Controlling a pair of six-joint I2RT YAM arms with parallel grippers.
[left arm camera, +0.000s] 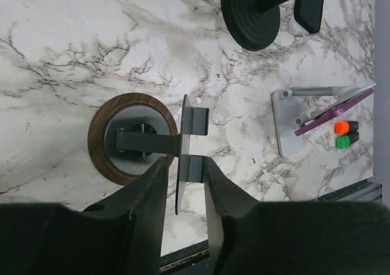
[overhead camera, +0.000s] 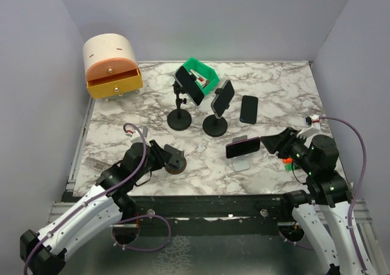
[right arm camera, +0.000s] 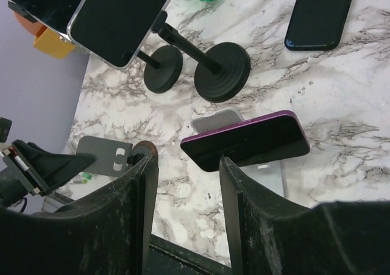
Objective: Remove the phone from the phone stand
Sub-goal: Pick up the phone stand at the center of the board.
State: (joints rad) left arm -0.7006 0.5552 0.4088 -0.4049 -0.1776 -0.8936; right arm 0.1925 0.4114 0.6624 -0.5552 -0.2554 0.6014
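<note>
A purple phone lies landscape on a small silver stand near the table's front middle. In the right wrist view the phone sits just beyond my fingertips, over the stand's mesh top. My right gripper is open at the phone's right end, and in its own view one fingertip is under the phone's lower edge. My left gripper is closing around the upright plate of an empty wood-based stand. The phone also shows in the left wrist view.
Two black pole stands hold phones behind the purple one. A loose black phone lies flat to their right. A green bin and an orange drawer box stand at the back.
</note>
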